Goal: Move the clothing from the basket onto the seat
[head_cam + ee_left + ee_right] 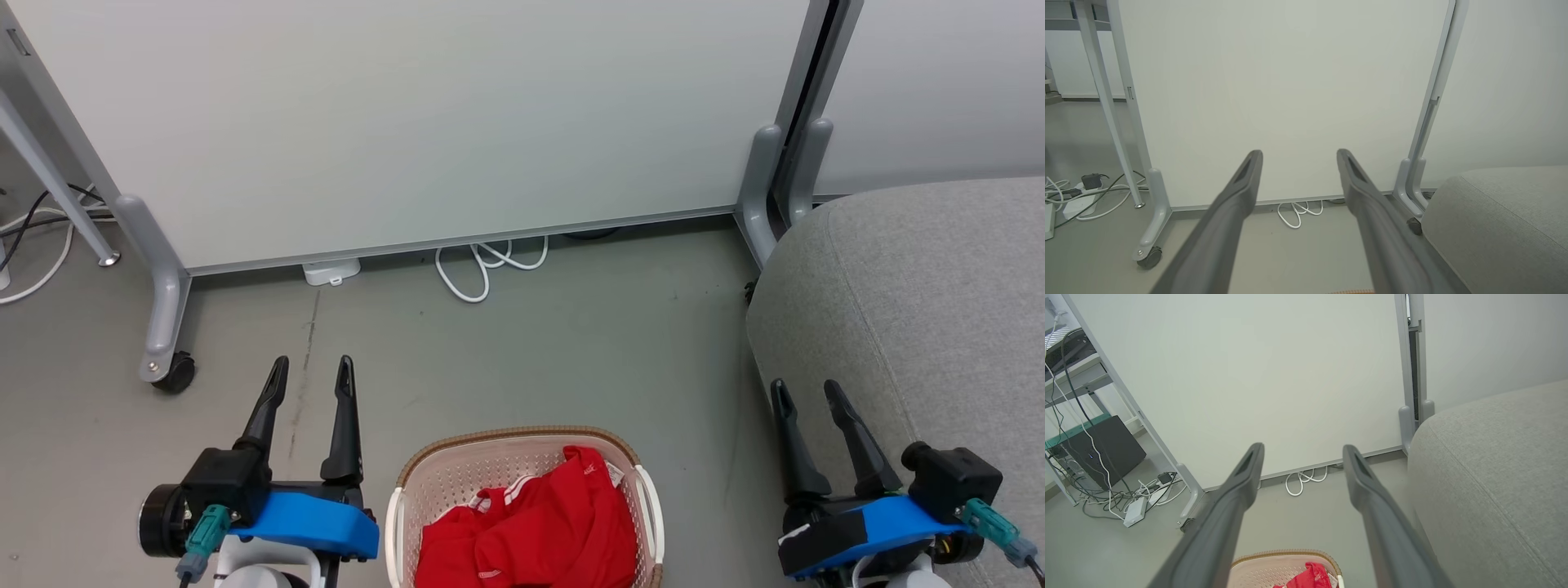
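we find the clothing [539, 523] lying in the basket [514, 433], between our left gripper [314, 367] and right gripper [807, 390]. the seat [922, 310] stands right of the basket; a panel [424, 122] stands behind, a cable [488, 265] at its foot.

Red clothing [539, 523], cream basket [457, 474], grey seat [922, 302]

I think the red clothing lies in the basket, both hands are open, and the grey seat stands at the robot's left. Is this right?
One thing is wrong: the seat stands at the robot's right, as the head view shows. The rest holds.
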Tool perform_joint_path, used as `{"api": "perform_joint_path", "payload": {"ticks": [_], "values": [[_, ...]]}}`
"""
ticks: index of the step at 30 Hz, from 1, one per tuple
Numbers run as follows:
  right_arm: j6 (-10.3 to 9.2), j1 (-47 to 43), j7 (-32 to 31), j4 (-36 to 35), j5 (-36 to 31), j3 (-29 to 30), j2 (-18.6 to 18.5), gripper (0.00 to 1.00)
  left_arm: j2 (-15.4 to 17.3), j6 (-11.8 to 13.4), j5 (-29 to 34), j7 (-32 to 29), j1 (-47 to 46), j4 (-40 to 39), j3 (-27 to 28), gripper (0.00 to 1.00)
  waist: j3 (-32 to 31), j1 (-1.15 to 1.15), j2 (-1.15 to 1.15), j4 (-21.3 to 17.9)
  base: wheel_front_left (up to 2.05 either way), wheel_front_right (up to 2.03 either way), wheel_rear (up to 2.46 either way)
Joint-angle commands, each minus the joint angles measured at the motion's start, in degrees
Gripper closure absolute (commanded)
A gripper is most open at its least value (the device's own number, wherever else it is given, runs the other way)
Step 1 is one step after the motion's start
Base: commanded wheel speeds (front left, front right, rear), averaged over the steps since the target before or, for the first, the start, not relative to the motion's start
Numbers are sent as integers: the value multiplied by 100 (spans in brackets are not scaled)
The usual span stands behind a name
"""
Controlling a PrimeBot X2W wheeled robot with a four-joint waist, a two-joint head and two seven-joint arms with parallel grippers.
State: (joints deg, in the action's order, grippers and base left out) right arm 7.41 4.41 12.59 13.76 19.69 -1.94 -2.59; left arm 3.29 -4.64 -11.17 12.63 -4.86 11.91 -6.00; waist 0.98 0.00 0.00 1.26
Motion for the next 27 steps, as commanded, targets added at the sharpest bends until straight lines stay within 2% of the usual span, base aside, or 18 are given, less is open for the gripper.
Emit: {"api": "perform_joint_path", "payload": {"ticks": [1,21,27], "values": [[12,31,69,17,-170,8,-42,0,20,-32,158,64,-91,-7,-3,0,2,0,0,7,0,0,0],[9,50,280,170,-982,97,-46,0,-22,-101,973,270,-74,94,-70,0,-27,0,0,51,0,0,0],[9,78,269,246,-947,125,-45,0,-29,-132,869,266,-93,161,-27,0,-34,0,0,69,0,0,0]]}}
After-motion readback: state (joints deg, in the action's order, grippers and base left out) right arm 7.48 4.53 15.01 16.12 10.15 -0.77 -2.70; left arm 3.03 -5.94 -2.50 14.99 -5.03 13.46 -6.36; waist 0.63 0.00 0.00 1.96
